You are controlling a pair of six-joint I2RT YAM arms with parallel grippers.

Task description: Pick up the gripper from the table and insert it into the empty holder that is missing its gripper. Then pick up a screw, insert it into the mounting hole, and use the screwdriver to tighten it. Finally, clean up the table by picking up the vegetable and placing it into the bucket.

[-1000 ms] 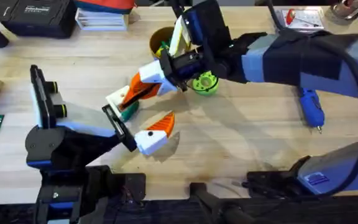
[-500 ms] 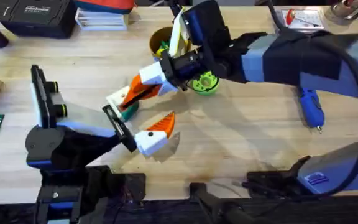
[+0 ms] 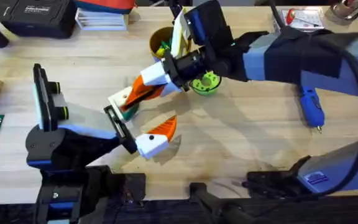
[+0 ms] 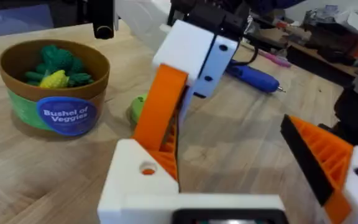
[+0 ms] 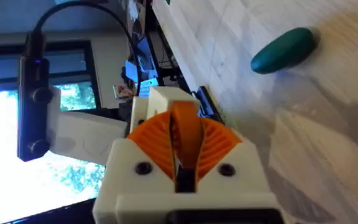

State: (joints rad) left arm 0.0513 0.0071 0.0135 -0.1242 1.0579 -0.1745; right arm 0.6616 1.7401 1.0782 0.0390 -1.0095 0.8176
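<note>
A: Location of the small dark-green toy vegetable [image 5: 284, 50]?
B: On the wooden worktop [image 3: 241, 137], just beyond the right tool [image 3: 143, 92], whose orange pads are closed on the left tool's orange finger.
A: Left tool [image 3: 165, 129]?
B: Spread open, empty, beside the right tool.

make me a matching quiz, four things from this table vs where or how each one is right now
Things:
1. blue pen-shaped screwdriver
2. small dark-green toy vegetable
3. round brown-orange bucket
4. lime-green round disc with holes

States:
A. holds green and yellow toy veggies
B. lying on the wood near the right gripper, not held
C. lying alone at the table's right side
D. just below the right arm's wrist in the overhead view

Pairs: 1-C, 2-B, 3-A, 4-D
</note>
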